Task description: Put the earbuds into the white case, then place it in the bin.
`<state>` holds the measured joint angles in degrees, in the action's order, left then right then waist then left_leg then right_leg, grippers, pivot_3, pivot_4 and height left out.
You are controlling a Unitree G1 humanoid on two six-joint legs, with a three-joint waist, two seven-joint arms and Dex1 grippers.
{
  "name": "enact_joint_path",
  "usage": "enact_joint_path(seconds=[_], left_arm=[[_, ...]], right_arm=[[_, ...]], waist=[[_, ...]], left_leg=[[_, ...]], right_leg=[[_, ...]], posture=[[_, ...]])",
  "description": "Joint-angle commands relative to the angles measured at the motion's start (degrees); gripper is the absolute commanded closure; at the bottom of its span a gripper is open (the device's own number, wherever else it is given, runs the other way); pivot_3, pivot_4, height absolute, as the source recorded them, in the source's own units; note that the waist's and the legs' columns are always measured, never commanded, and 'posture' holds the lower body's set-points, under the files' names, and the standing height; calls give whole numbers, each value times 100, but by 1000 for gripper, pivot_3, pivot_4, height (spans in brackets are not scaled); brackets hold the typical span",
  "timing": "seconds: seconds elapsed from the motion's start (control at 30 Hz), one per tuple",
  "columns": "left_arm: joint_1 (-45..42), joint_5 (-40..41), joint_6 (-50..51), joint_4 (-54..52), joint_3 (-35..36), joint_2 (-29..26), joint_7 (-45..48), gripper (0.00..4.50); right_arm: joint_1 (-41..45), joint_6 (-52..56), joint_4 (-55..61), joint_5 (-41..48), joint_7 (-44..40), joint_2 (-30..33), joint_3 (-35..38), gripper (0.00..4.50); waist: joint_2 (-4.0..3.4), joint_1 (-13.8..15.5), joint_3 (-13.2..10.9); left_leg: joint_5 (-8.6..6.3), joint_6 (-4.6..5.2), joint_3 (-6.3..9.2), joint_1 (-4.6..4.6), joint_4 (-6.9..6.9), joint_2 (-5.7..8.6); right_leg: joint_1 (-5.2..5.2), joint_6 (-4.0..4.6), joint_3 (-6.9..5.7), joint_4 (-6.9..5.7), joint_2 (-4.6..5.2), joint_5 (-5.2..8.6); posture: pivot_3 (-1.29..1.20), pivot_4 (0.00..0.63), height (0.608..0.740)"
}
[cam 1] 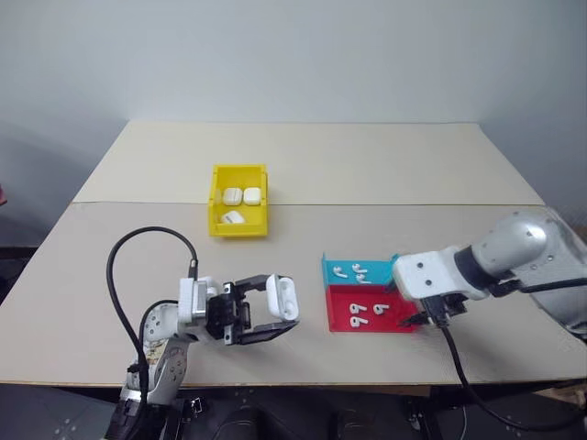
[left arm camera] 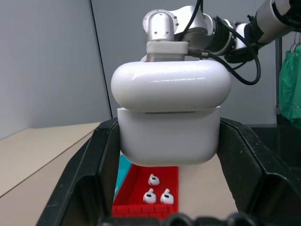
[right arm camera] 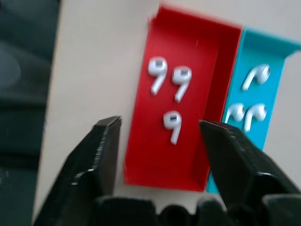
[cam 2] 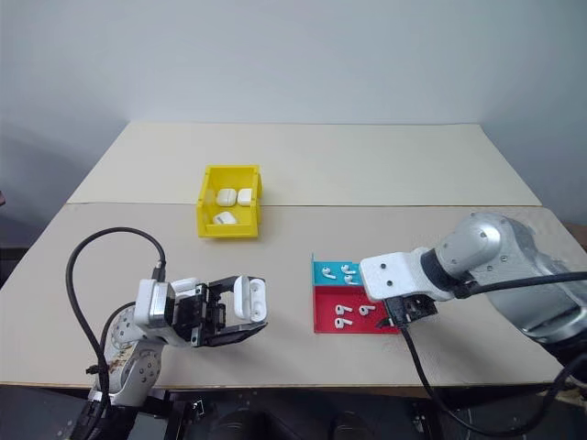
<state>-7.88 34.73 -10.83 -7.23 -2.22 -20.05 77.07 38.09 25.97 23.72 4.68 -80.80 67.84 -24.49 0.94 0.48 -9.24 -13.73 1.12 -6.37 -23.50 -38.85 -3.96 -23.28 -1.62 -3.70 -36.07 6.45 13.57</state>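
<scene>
yellow bin (cam 1: 238,199), white case (cam 1: 282,296), red tray (cam 1: 371,309), cyan tray (cam 1: 359,271)

No readable text, labels, brands, numbers or signs on anything in view.

Pale beige table (cam 1: 367,165) against a plain grey-white wall (cam 1: 293,55), perhaps evenly lit.

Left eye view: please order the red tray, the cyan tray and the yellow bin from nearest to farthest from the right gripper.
1. Red tray: directly under the right gripper, in the table's near half.
2. Cyan tray: touching the red tray on its far side.
3. Yellow bin: farthest, toward the table's middle on the robot's left, holding three white cases.
</scene>
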Motion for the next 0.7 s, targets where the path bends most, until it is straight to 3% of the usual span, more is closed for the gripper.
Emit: enact_joint_path(seconds=[0.03, 0.7], left_arm=[[30, -59, -155, -181, -56, 23, -54, 1705], [346, -161, 96, -695, -179, -133, -623, 1705]], right_arm=[[213, -199, -123, -534, -138, -219, -260, 1937], [359, -768, -693, -1844, -405, -1267, -795, 1937]], waist=[[0, 0, 0], [-1, -6, 1]], left_leg=[[0, 0, 0, 0, 0, 0], [2, -3, -2, 1, 0, -2]], right_leg=[[0, 0, 0, -1, 0, 0], [-3, 1, -3, -6, -2, 0]], posture=[[0, 150, 740], [0, 150, 740]])
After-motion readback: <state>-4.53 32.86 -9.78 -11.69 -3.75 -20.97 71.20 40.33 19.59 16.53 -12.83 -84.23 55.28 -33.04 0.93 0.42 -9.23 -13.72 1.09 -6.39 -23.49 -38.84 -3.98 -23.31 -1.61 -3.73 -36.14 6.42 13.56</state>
